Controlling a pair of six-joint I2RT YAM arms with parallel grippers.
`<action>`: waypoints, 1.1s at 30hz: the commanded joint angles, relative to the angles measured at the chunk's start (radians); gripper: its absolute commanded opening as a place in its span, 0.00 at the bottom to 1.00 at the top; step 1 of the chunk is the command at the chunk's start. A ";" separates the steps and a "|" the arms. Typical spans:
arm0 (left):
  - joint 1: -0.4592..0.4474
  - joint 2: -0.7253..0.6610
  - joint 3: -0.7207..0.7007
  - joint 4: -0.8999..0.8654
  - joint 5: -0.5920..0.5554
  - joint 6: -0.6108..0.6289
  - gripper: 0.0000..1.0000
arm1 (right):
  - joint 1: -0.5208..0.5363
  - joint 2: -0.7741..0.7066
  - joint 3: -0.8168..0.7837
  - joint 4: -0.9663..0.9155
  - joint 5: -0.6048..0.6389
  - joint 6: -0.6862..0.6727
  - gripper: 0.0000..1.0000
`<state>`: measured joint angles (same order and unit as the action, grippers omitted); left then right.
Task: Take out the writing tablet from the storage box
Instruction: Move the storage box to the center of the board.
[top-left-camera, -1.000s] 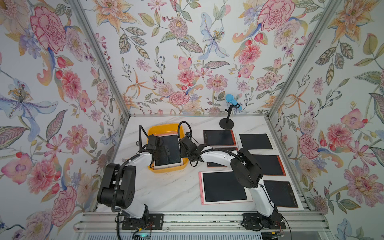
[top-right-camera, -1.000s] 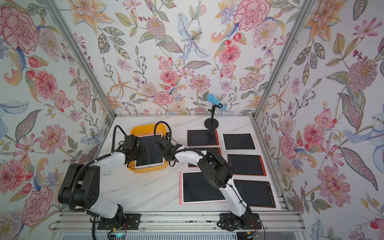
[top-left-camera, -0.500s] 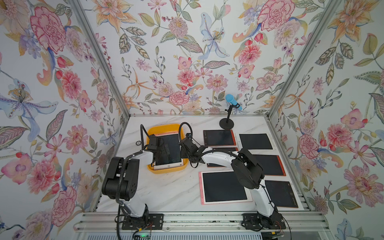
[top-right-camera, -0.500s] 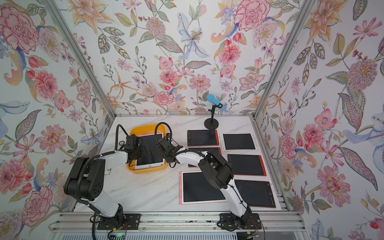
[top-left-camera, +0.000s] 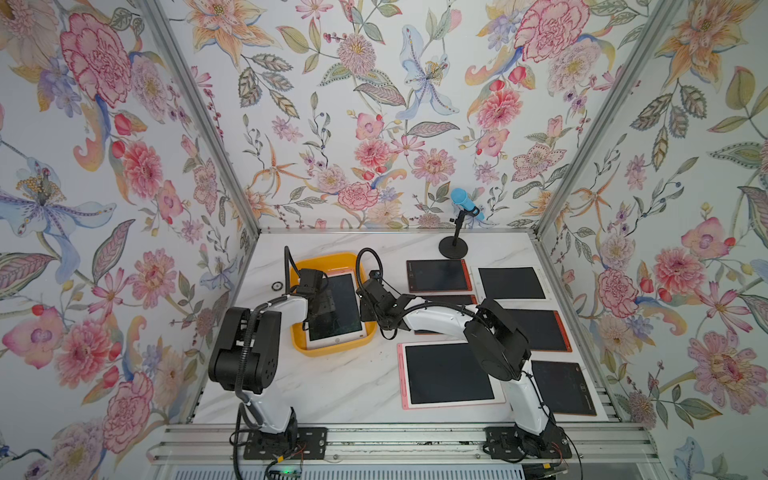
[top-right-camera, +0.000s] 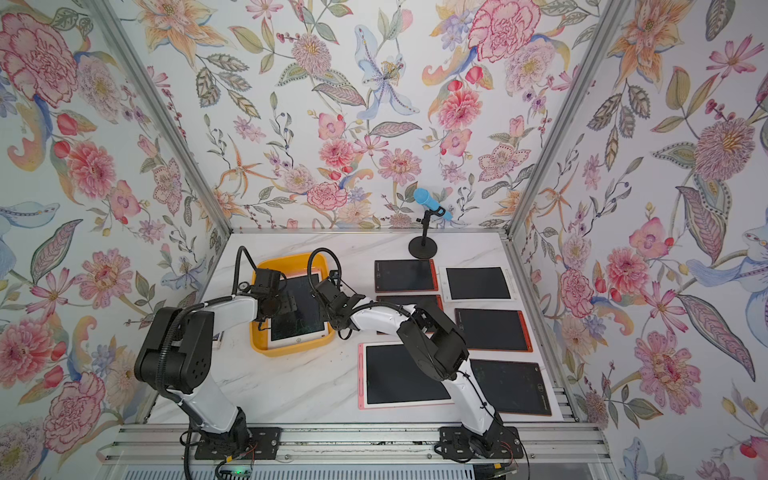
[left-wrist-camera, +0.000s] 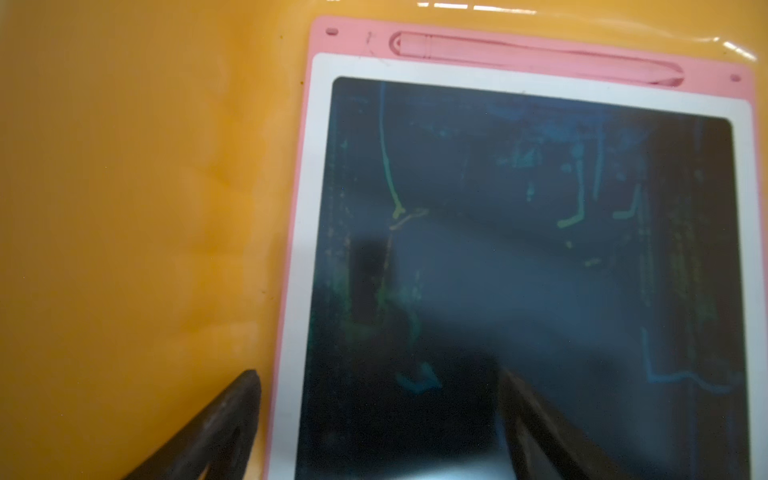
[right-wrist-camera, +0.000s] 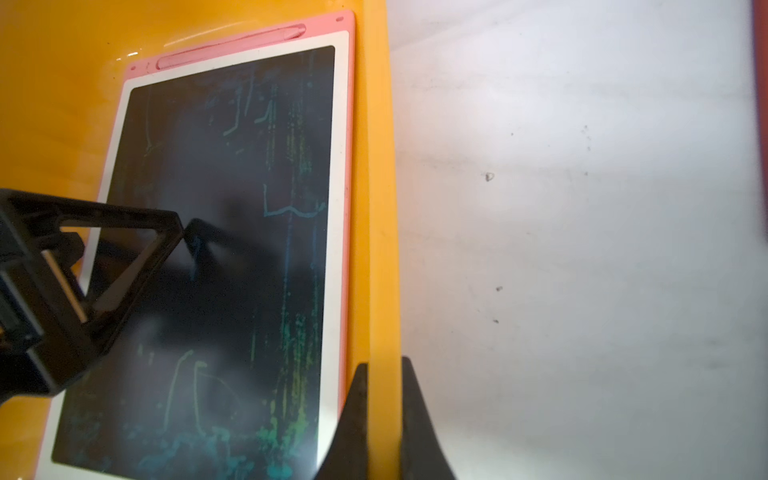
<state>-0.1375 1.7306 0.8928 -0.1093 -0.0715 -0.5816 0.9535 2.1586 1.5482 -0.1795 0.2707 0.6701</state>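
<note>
The storage box (top-left-camera: 332, 347) (top-right-camera: 291, 348) is a yellow-orange tray at the table's left. The writing tablet (top-left-camera: 338, 316) (top-right-camera: 301, 322) lies flat in it, with a pink-and-white frame and a dark scribbled screen (left-wrist-camera: 519, 249) (right-wrist-camera: 228, 187). My left gripper (top-left-camera: 322, 305) (left-wrist-camera: 378, 374) is open and low over the tablet's left long edge. One finger is over the box floor (left-wrist-camera: 124, 208), the other over the screen. My right gripper (top-left-camera: 365, 309) (right-wrist-camera: 384, 365) is shut on the box's right wall (right-wrist-camera: 380, 208).
Several other dark-screened tablets lie on the right half of the table, among them a large pink one (top-left-camera: 449, 374) and a red one (top-left-camera: 438, 276). A blue microphone on a black stand (top-left-camera: 455, 245) stands at the back. A small ring (top-left-camera: 277, 286) lies left of the box.
The left arm's elbow has swung in toward the box while its open gripper stays over the tablet's left edge. The right gripper keeps its hold on the box wall.
</note>
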 joint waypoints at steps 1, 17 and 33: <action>0.036 0.041 -0.028 -0.111 -0.028 0.057 0.99 | -0.032 0.005 -0.034 -0.186 0.048 -0.026 0.02; 0.021 -0.058 -0.145 0.081 0.364 -0.013 0.99 | -0.033 0.057 0.001 -0.187 0.007 -0.057 0.02; 0.020 -0.285 -0.302 0.399 0.650 -0.214 0.99 | -0.032 0.112 0.053 -0.210 -0.010 -0.060 0.01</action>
<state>-0.1146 1.4727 0.6128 0.2199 0.4644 -0.7280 0.9352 2.1864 1.6230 -0.2829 0.2592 0.5957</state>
